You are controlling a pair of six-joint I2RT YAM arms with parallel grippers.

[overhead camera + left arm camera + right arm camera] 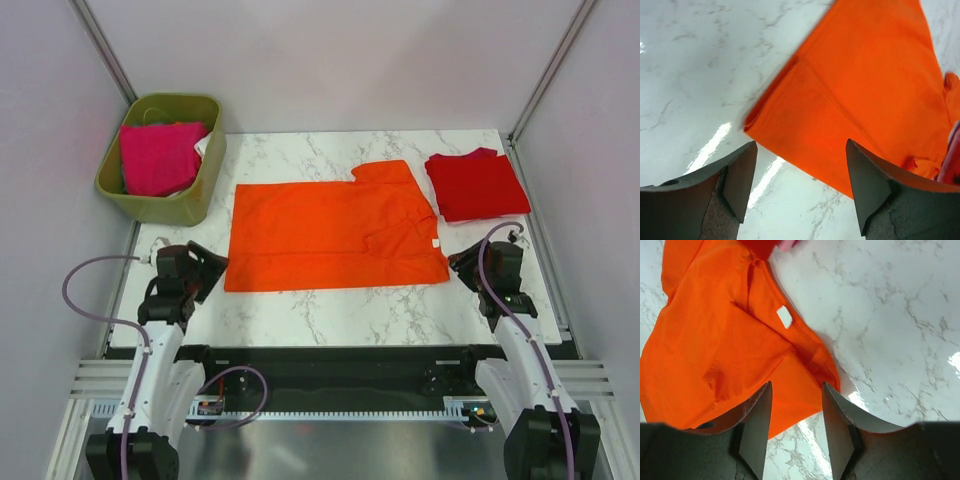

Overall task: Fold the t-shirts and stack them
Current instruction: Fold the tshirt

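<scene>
The orange t-shirt (330,232) lies folded lengthwise across the middle of the marble table; it also shows in the left wrist view (860,95) and the right wrist view (725,340). A folded red t-shirt (476,184) lies at the back right. The magenta pink t-shirt (158,156) sits in the bin. My left gripper (216,270) (799,185) is open and empty just off the orange shirt's near left corner. My right gripper (458,264) (796,427) is open and empty at its near right corner.
An olive-green plastic bin (196,190) stands at the back left, on the table's corner. White walls close the back and sides. A white label (784,316) shows on the orange shirt. Bare marble (340,310) lies between the shirt and the near edge.
</scene>
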